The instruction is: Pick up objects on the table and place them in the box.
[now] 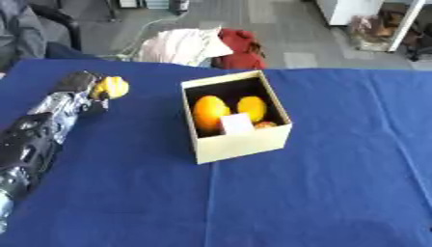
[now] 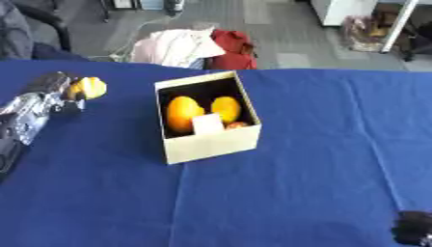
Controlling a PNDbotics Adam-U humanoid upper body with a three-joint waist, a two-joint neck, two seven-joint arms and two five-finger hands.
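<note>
Fingers of the left hand [image 1: 84, 87] curl round a small yellow object [image 1: 112, 87], holding it at the far left of the blue table [image 1: 337, 183], with the black and silver left arm [image 1: 33, 135] running back toward the near left edge. The yellow object sits at the hand's right side, well apart from the box [image 1: 240, 144].

The box is a pale cardboard one, open at the top, standing near the middle of the table and turned slightly askew. Inside it lie two orange-yellow rounded fruits [image 1: 211, 112] side by side, a small white piece [image 1: 237, 123] leaning by the near wall, and a reddish thing [image 1: 266, 124] beside it that is too small to make out.

The right hand [image 2: 413, 227] shows only as a dark shape at the near right corner of the right eye view; whether its fingers are spread or curled, I cannot tell.
</note>
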